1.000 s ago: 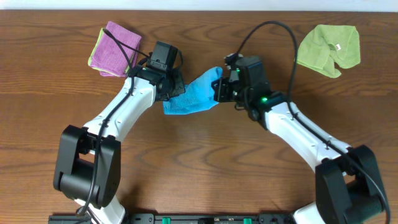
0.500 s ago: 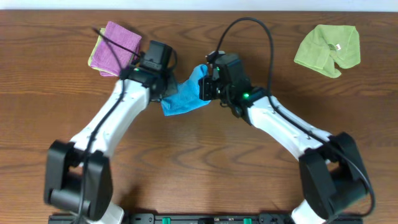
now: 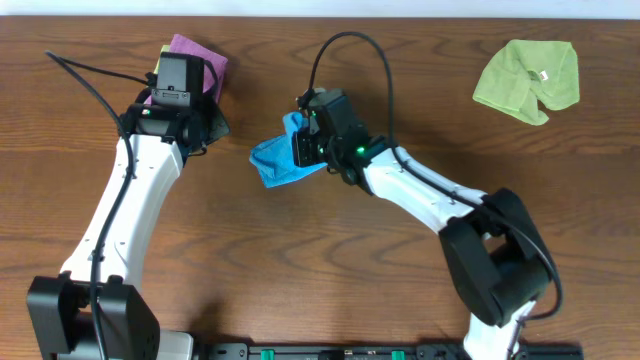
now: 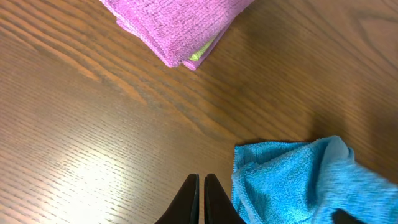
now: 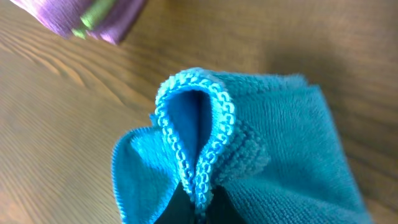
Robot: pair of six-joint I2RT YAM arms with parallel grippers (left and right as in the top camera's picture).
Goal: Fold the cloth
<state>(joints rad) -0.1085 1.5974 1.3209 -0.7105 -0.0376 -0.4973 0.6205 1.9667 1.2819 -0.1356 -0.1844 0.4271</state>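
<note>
Folding is mid-way, as I read it. Going by view.

Overhead: the cloth (image 3: 272, 166) sits bunched toward the far edge of the table (image 3: 330, 260), a bit left of middle. The right gripper (image 3: 300, 150) is on its right-hand side with part of the cloth lifted. The left gripper (image 3: 212, 126) hangs apart from the cloth, nearer the purple cloth (image 3: 200, 55) by the far-left corner. A lime-green cloth (image 3: 525, 78) lies near the far-right corner, well clear.

Left wrist: the left gripper (image 4: 200, 186) has its fingers pressed together with nothing between them, over bare wood. The cloth (image 4: 280, 180) lies just beside them, one corner flat on the table. The purple cloth (image 4: 174, 25) is folded, with a lime layer peeking from under it.

Right wrist: the right gripper (image 5: 196, 202) is clamped on a stitched hem of the cloth (image 5: 280, 143), which loops up in a raised pinch. The rest trails down to the table.

My call on the next move: release that pinched hem close to where it is now.

Writing: none readable. The small white tag (image 3: 545, 75) on the lime-green cloth is too small to read, and I can't spot any tag on the blue cloth.
</note>
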